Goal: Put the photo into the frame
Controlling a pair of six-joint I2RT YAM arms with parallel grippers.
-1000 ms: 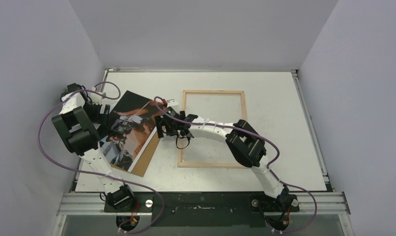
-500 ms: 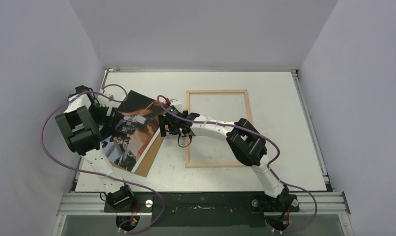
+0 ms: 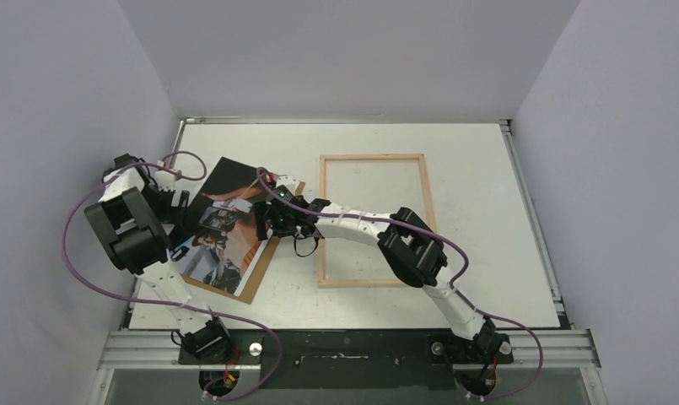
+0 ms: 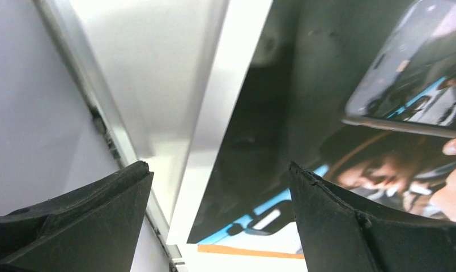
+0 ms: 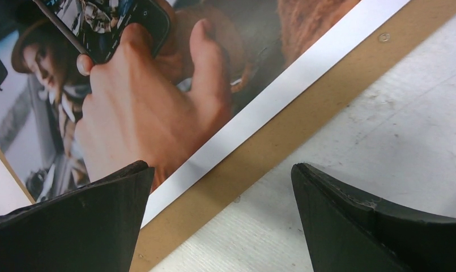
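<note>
The photo (image 3: 222,224), a dark glossy print with a white border, lies flat and skewed on a brown backing panel (image 3: 258,283) at the table's left. The light wood frame (image 3: 374,156) lies flat to its right, with nothing inside it. My left gripper (image 3: 177,205) is open at the photo's left edge. In the left wrist view the photo (image 4: 339,113) has its white border between the spread fingers (image 4: 101,215). My right gripper (image 5: 221,170) is open low over the photo's right edge (image 5: 259,107) and the panel strip (image 5: 282,136), holding nothing.
The left wall and the table's metal edge rail (image 4: 101,130) run close beside my left gripper. My right forearm (image 3: 361,224) reaches across the frame's left side. Bare white table (image 5: 384,124) lies between the panel and the frame.
The frame has slid a little to the right. My right gripper has moved left, onto the photo's right edge. My left arm swung right, then back left, and its jaws opened slightly wider.
</note>
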